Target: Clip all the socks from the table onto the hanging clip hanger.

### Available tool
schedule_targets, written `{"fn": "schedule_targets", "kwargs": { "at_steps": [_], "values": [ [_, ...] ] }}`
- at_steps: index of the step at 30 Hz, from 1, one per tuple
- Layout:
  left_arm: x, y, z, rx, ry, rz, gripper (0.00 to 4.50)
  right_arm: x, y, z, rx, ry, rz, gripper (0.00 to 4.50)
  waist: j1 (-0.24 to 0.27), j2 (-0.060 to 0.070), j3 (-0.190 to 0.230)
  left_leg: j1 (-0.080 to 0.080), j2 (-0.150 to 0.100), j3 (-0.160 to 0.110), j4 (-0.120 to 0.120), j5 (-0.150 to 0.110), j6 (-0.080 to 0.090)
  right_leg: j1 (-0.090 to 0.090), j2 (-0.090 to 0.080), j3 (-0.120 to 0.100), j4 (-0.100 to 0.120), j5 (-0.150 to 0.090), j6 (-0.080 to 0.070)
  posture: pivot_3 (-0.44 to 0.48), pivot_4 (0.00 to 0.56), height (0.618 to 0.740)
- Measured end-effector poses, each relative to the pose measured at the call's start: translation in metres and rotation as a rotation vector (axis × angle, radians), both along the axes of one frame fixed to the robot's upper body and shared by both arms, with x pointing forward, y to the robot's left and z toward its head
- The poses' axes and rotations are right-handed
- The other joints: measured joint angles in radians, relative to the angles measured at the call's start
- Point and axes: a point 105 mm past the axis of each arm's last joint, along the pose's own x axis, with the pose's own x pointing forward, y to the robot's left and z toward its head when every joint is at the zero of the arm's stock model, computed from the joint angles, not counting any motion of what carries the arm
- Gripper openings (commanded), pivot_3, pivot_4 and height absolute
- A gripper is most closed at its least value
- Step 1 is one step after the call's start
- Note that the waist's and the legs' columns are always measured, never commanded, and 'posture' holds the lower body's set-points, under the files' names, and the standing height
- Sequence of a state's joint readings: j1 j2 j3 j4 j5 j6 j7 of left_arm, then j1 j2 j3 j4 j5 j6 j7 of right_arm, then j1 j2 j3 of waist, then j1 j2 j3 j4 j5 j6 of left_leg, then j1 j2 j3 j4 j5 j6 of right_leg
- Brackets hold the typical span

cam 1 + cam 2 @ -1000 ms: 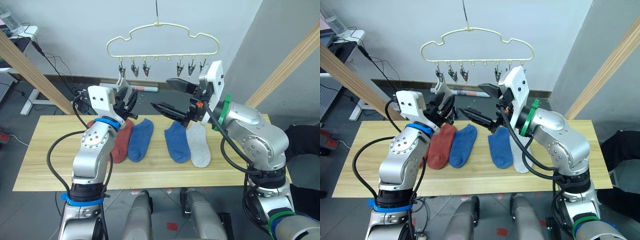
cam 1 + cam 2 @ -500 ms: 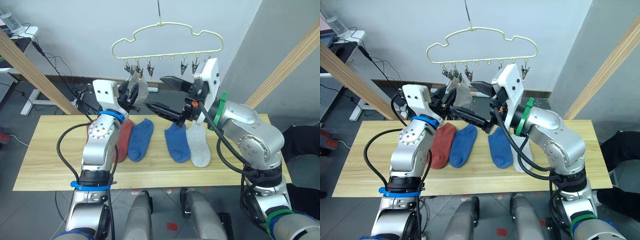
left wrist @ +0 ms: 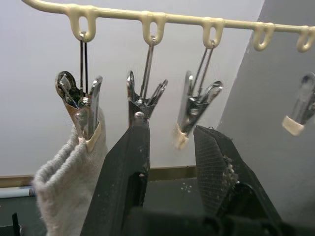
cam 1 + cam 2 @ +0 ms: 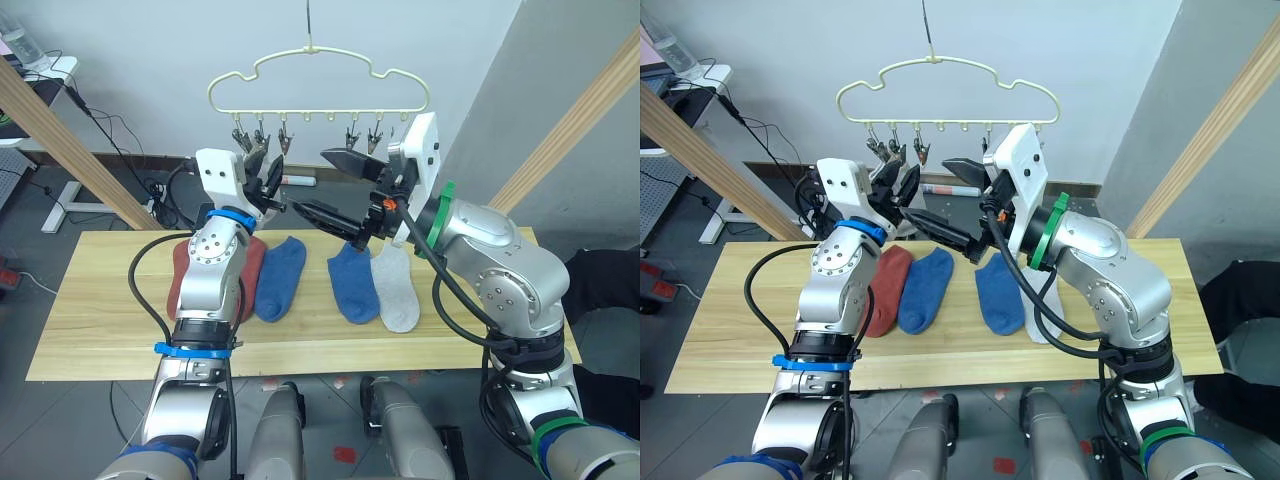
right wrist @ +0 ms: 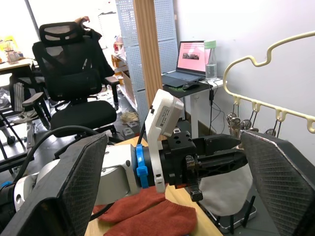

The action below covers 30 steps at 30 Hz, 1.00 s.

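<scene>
You have one light grey knit sock (image 3: 69, 191) clipped at the far-left of the pale yellow cloud-shaped clip hanger (image 4: 318, 77); five socks remain on the long wooden counter (image 4: 100, 310); both pincers, left (image 3: 170, 162) and right (image 4: 335, 190), gape empty.

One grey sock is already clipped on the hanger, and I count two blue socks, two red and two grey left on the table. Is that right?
Not quite. Just one grey sock lies on the table, beside the two blue socks and the two red ones, as the left eye view shows. The other grey sock does hang from a clip on the hanger, as the left wrist view shows.
</scene>
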<state>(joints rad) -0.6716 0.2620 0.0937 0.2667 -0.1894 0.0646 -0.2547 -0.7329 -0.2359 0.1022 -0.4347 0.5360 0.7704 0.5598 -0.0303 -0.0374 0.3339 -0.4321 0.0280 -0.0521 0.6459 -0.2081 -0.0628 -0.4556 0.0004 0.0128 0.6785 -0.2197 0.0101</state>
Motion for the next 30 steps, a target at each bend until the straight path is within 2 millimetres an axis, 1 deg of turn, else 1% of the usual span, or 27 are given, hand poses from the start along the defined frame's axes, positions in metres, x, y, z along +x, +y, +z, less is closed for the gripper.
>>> {"fn": "schedule_targets", "kwargs": {
  "at_steps": [5,13,20,25,30],
  "values": [
    [0.003,0.001,0.009,0.002,-0.029,0.008,1.59,0.001,0.000,0.000,0.004,0.003,-0.008,4.50,-0.001,0.000,0.000,0.000,0.000,0.000,0.000,0.000,0.000,0.000,0.000,0.000,0.000,0.000,0.000,-0.030,0.309,0.740],
    [0.006,0.004,0.003,-0.001,-0.012,0.018,1.59,0.001,0.000,0.000,0.004,0.003,-0.014,4.50,-0.001,0.000,0.000,0.000,0.000,0.000,0.000,0.000,0.000,0.000,0.000,0.000,0.000,0.000,0.000,-0.032,0.309,0.740],
    [0.012,0.002,0.011,-0.006,-0.033,0.017,1.59,0.001,0.000,0.001,0.005,0.001,-0.014,4.50,-0.002,0.000,0.000,0.000,0.000,0.000,0.000,0.000,0.000,0.000,0.000,0.000,0.000,0.000,0.000,-0.035,0.308,0.740],
    [0.016,0.005,0.009,-0.015,-0.030,0.028,1.59,0.002,-0.001,0.001,0.002,0.000,-0.017,4.50,-0.001,0.000,0.000,0.000,0.000,0.000,0.000,0.000,0.000,0.000,0.000,0.000,0.000,0.000,0.000,-0.035,0.309,0.740],
    [0.018,0.003,0.019,-0.015,-0.059,0.026,1.59,0.002,-0.001,0.001,0.002,0.000,-0.018,4.50,-0.002,0.000,0.000,0.000,0.000,0.000,0.000,0.000,0.000,0.000,0.000,0.000,0.000,0.000,0.000,-0.036,0.309,0.740]
  ]
}}
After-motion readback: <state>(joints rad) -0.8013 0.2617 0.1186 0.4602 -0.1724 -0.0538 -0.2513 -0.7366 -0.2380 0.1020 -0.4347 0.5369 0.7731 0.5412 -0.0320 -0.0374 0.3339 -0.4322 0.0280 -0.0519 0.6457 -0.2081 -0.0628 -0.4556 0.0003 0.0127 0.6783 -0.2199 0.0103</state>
